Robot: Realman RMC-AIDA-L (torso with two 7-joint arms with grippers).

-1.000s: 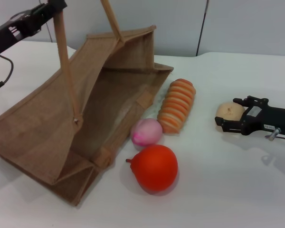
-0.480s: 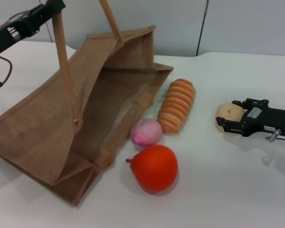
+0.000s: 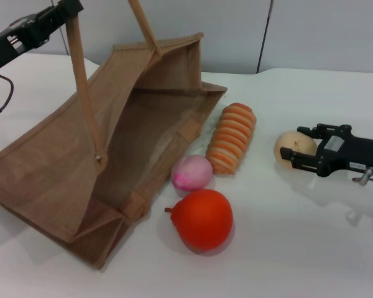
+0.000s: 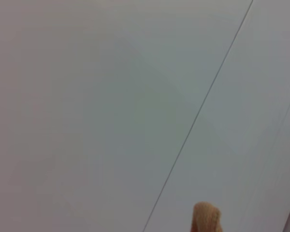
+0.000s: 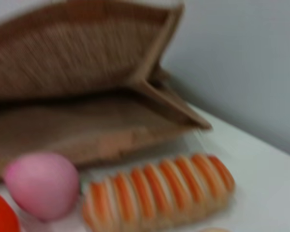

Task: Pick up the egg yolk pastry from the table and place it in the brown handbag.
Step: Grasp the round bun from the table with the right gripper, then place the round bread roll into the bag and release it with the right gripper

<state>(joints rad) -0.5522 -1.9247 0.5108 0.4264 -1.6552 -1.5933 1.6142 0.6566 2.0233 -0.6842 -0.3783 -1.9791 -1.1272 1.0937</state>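
Note:
The egg yolk pastry (image 3: 291, 144), a small pale beige bun, sits between the fingers of my right gripper (image 3: 298, 149), which is closing on it just above the white table (image 3: 298, 248) at the right. The brown handbag (image 3: 56, 167) lies tilted open at the left, its mouth facing the pastry. My left gripper (image 3: 63, 12) at the top left holds one looped handle (image 3: 81, 74) up. A bit of that handle shows in the left wrist view (image 4: 206, 218). The right wrist view shows the bag's mouth (image 5: 87, 72).
Between the pastry and the bag lie a long orange-and-cream ridged bread (image 3: 232, 136), a pink-white ball (image 3: 191, 172) and an orange-red fruit (image 3: 202, 218). The bread (image 5: 159, 193) and the ball (image 5: 41, 183) also show in the right wrist view. A grey wall stands behind.
My right gripper has moved left toward the bag with the pastry in it and has risen slightly. The left arm and the bag have stayed put.

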